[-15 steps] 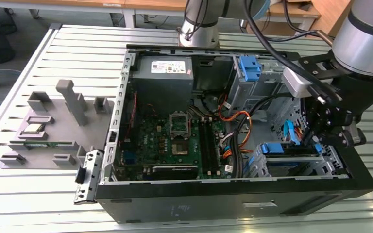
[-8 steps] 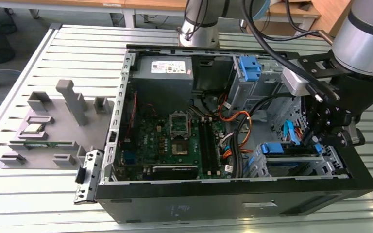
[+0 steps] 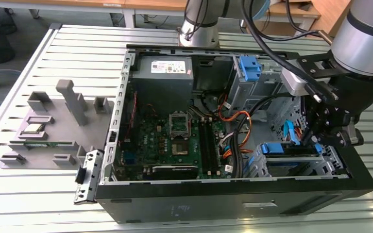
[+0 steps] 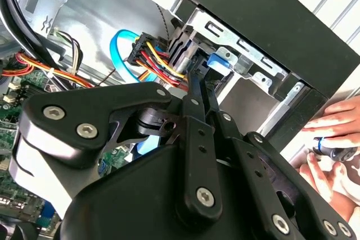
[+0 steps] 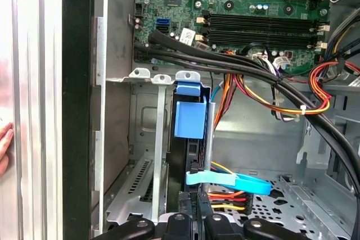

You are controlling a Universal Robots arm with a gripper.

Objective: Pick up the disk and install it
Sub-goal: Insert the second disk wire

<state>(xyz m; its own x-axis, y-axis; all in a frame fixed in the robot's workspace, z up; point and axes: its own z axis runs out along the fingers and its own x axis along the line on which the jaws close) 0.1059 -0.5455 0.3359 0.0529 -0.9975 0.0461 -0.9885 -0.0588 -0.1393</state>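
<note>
Item: gripper (image 3: 326, 138) at drive bay (image 3: 290, 160); fingers nearly closed. Disk (image 5: 188, 119) stands in bay. Risk: snagging cables (image 5: 242, 181) beside it, judging by closeness.

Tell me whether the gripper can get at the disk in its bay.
Probably yes: the gripper sits right at the disk, at its exposed end in the drive cage, though the blue cable crowds that end.

Beyond the gripper's (image 4: 194, 80) fingertips, the disk (image 5: 189, 119) sat edge-on, its label unseen.
</note>
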